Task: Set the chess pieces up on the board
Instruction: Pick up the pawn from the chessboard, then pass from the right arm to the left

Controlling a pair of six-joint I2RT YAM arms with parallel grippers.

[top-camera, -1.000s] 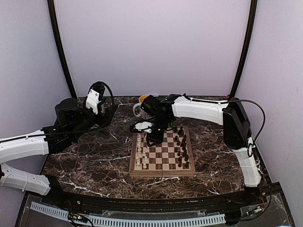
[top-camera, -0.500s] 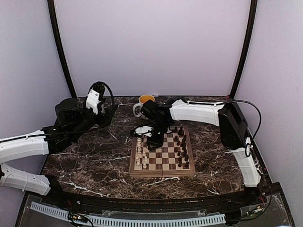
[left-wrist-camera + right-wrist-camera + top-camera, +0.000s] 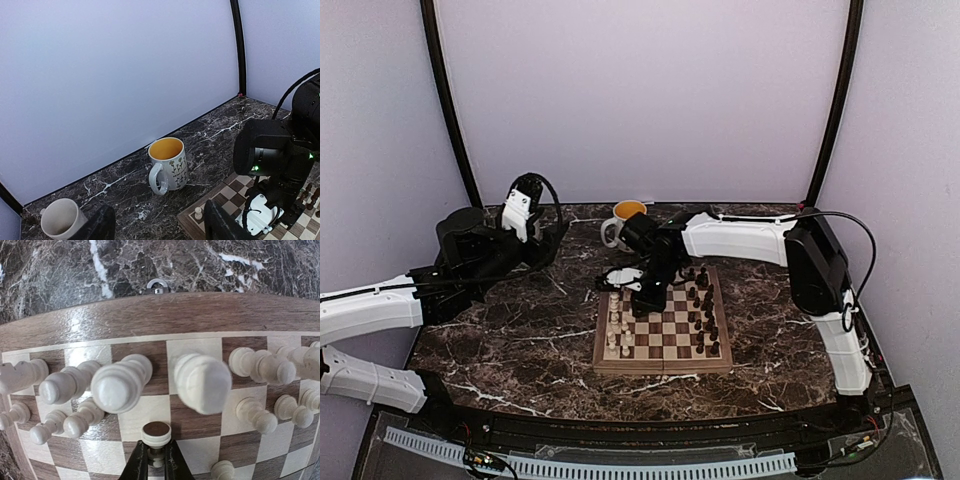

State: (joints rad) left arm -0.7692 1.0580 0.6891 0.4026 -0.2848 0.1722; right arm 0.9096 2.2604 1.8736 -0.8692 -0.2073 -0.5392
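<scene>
Board [image 3: 663, 356] lies flat mid-table, just in front of the arm bases, on the dark marble table [image 3: 520, 340]. White pieces [image 3: 617, 325] stand along its left side and dark pieces [image 3: 703, 310] crowd along the right; the middle squares are mostly bare. In the right wrist view the white ones stand in two rows next to the border, all upright. A small metal latch [image 3: 157, 286] sits on the board's outer edge.

Right gripper [image 3: 155, 452] is over the far-left part of the board, arm stretched in from the right. Its fingers [image 3: 137, 465] are narrow, pinched on one cream piece [image 3: 156, 432]. The end of that piece facing the camera is a pale ring with a dark middle. It sits just inside the white rows, over the squares next to them. Can't tell if its base touches the board.

Left gripper [image 3: 160, 222] is well off to the left of the board, raised above the table, fingers [image 3: 102, 222] wide apart with nothing between them.

Yellow-lined mug [image 3: 168, 162] stands upright just behind the board's far-left corner, handle toward the left wrist camera. A second mug, plain cream [image 3: 62, 231], stands further left, near the back wall.
</scene>
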